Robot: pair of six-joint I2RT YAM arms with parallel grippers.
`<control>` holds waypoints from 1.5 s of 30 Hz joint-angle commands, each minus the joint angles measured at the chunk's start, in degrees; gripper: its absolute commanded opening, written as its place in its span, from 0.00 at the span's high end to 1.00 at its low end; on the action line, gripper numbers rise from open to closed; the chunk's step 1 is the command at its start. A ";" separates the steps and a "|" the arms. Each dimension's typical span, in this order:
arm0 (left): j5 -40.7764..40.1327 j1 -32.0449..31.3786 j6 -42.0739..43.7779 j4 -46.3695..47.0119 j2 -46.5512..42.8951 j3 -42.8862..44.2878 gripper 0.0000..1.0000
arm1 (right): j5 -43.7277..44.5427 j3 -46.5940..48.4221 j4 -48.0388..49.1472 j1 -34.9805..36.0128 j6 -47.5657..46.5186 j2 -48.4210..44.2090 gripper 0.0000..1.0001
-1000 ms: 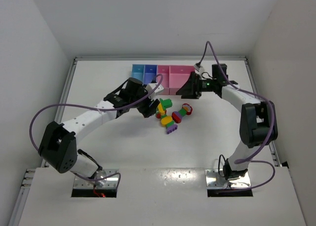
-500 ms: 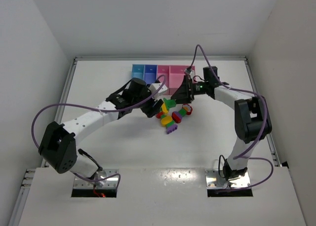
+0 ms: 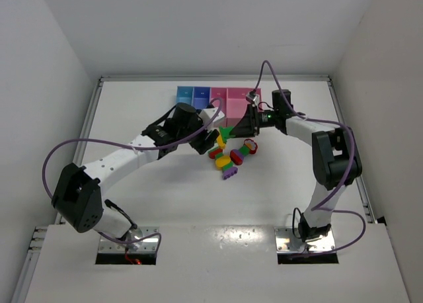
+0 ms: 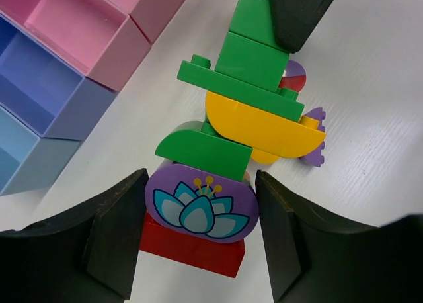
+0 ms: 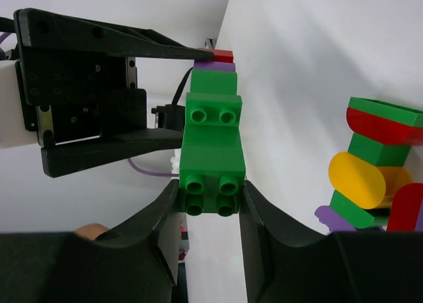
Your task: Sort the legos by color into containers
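The right gripper [image 5: 211, 198], spread a second ago, has clamped on the green plastic brick [image 5: 213, 151] topping the multicoloured clump of bricks [image 4: 258, 128] pinched at its purple base by the left gripper [image 4: 200, 233], likely readying a pull-apart for sorting.

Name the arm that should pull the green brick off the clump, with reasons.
Right. The right gripper is shut on the green brick at the end of the clump; the left gripper anchors the purple flower brick.
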 commanded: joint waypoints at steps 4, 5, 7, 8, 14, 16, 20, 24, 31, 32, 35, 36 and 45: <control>-2.31 -0.56 0.28 4.52 -1.00 -1.36 0.71 | -5.41 -2.26 5.61 -0.12 1.09 -1.35 0.99; -3.00 -0.56 0.28 5.13 -1.00 -2.59 0.71 | -5.41 -3.05 5.61 -0.83 1.09 -1.36 1.00; -3.53 -0.56 0.81 5.67 -1.00 -4.26 0.72 | -4.80 -3.94 5.61 -1.36 0.56 -1.36 1.00; -3.54 -0.56 1.42 6.45 -1.00 -6.19 0.72 | -4.80 -4.72 5.61 -2.32 0.56 -1.36 1.00; -2.31 -0.56 0.63 10.76 3.57 -9.37 0.72 | -2.60 -5.26 -0.63 -5.93 -6.65 -0.22 1.00; -1.60 -0.56 -0.59 11.63 6.46 -9.37 0.72 | -1.46 -4.56 -2.21 -6.46 -8.83 0.30 1.00; -2.22 0.15 -2.18 12.79 11.73 -7.62 0.69 | -0.23 -3.85 -6.08 -7.07 -11.83 0.31 1.00; -1.43 2.78 -5.16 11.47 14.73 -5.85 0.25 | 0.30 -3.24 -7.92 -7.07 -13.58 -1.09 1.00; 19.85 10.32 -8.06 3.83 12.10 3.00 0.00 | 2.59 -2.62 -18.72 -6.02 -27.02 -4.16 1.00; 24.45 11.47 -8.07 3.04 12.09 4.07 0.00 | 2.59 -2.62 -20.13 -6.54 -29.91 -4.69 1.00; 40.19 14.64 -9.73 -1.09 12.88 7.67 0.01 | 1.45 -2.62 -20.32 -6.55 -31.34 -5.92 1.00; 44.23 15.87 -11.83 -1.10 15.23 9.07 0.01 | -0.30 -2.62 -19.54 -6.55 -31.35 -5.93 1.00; 69.84 17.11 -15.54 -1.63 25.44 12.69 0.11 | -5.41 -0.78 -8.29 -4.17 -20.90 -5.94 1.00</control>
